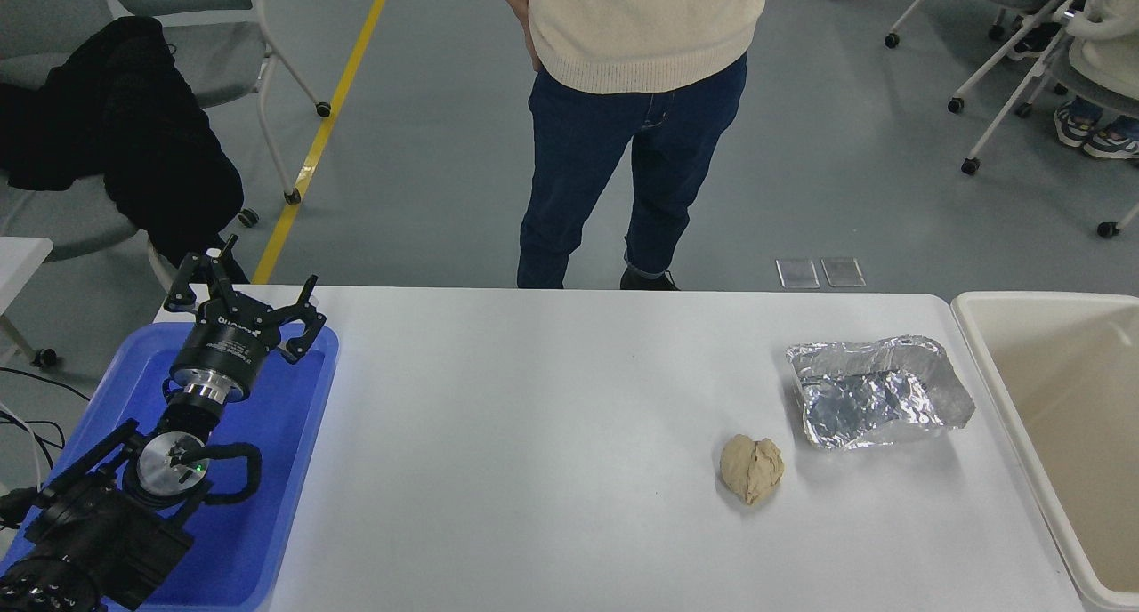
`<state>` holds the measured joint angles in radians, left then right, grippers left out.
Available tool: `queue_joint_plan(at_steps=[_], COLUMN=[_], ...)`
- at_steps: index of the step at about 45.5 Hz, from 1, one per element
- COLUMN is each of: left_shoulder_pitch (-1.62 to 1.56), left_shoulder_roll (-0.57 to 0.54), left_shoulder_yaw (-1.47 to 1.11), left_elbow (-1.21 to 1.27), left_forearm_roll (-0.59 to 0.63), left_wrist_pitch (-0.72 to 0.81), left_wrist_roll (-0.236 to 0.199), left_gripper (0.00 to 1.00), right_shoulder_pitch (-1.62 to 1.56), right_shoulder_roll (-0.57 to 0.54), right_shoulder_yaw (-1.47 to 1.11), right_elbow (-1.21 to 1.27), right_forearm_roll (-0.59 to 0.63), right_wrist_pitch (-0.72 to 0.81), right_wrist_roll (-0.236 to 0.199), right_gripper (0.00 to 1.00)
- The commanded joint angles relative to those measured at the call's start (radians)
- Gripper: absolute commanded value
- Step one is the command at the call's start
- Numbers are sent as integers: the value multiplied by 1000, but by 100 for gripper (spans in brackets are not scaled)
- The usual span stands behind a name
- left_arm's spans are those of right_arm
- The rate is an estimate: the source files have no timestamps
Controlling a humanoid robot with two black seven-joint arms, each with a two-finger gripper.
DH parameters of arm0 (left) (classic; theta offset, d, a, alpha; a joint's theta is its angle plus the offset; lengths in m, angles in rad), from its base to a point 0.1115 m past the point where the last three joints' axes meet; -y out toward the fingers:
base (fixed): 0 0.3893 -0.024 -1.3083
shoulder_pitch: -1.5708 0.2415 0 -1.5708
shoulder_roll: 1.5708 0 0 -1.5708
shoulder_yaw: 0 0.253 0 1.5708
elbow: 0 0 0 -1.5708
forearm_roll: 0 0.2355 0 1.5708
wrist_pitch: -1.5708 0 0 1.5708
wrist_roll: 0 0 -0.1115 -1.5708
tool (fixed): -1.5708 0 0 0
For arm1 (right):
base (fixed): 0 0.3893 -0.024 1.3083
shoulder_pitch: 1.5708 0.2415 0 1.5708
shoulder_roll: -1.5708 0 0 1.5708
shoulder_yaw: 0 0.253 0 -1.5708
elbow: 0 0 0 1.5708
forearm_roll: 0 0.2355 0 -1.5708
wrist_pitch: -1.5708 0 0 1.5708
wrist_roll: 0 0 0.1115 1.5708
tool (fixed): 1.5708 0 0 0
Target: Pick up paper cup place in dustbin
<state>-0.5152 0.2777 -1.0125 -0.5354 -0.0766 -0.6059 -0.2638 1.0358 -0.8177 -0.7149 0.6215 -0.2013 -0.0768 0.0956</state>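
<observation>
No paper cup shows in the head view; it is hidden or out of view. The dustbin [997, 327], a large cream-beige tub with a thick rim, stands at the table's right end and runs off the picture's right edge. Its visible inside is bare. My left gripper [245, 283] is open and empty, parked over the far end of the blue tray at the lower left. My right arm and gripper are out of view.
A blue plastic tray [267, 523] lies at the table's left under my left arm. A crumpled silver foil tray [876, 391] lies near the dustbin. A tan wad of paper [752, 468] lies in front of it. A person [636, 105] stands at the far side.
</observation>
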Motion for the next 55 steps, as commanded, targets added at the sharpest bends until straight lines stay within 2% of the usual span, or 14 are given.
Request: queue_joint_plan(at_steps=[1, 10, 16, 23, 32, 43, 55], left_shoulder_pitch=[0, 0, 0, 0, 0, 0, 0], left_shoulder_roll=[0, 0, 0, 0, 0, 0, 0], left_shoulder_yaw=[0, 0, 0, 0, 2, 2, 2], left_elbow=[0, 0, 0, 0, 0, 0, 0], left_forearm_roll=[0, 0, 0, 0, 0, 0, 0], left_wrist_pitch=[0, 0, 0, 0, 0, 2, 2], left_wrist_roll=[0, 0, 0, 0, 0, 0, 0], left_gripper=[100, 100, 100, 100, 100, 100, 100], right_shoulder_pitch=[331, 570, 694, 786, 905, 1036, 1099], right_shoulder_roll=[-31, 3, 38, 163, 204, 337, 454], right_shoulder_yaw=[-380, -613, -687, -779, -790, -775, -600], right_elbow=[274, 429, 460, 460, 460, 486, 506], right_forearm_roll=[5, -3, -10, -10, -17, -127, -129], right_wrist_pitch=[28, 100, 304, 547, 862, 862, 862], right_wrist_roll=[6, 10, 9, 9, 4, 1, 1], right_gripper=[100, 100, 100, 100, 100, 100, 100])
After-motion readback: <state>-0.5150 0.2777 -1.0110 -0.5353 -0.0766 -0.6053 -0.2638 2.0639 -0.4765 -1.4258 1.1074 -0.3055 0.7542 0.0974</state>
